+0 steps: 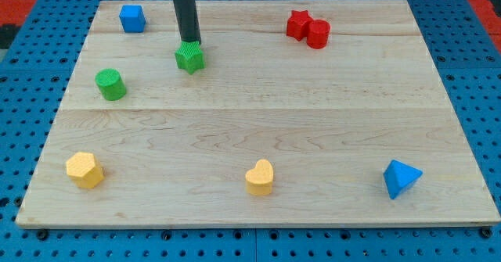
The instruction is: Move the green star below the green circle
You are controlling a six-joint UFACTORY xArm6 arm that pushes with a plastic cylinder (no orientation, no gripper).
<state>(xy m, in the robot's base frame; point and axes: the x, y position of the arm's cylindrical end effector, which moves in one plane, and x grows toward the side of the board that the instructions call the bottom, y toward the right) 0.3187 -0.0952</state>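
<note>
Green star [189, 58]: where does it sit?

— It lies on the pale wooden desk [258, 121], in the upper left part of the view, resting flat on the wood.

— And the arm?

— The arm ends in a straight dark rod that comes down from the view's top. The rod's lower end, the tip [189, 42], stands at the star's upper edge, touching it or very nearly so; the picture does not settle which.

— Are there fingers, and are they apart or together?

— No fingers show at all. The arm has only the rod, so nothing is clamped or held; the tip merely meets the star from above.

— Where is the green circle [110, 84]?

— It is a short green cylinder to the view's left of the star and a little lower, near it but clearly apart.

— What else is on the desk?

— A blue cube [132, 18] sits near the top left corner, above the green circle. Toward the top right, a red star [297, 24] and a red cylinder [318, 34] stand touching each other. Along the view's bottom there are three blocks, well apart: a yellow block [84, 170] with several flat sides at the left, a yellow heart [260, 177] near the middle, and a blue triangle [401, 177] at the right.

— And around the desk?

— A blue perforated surface [23, 98] frames the wood on every side.
</note>
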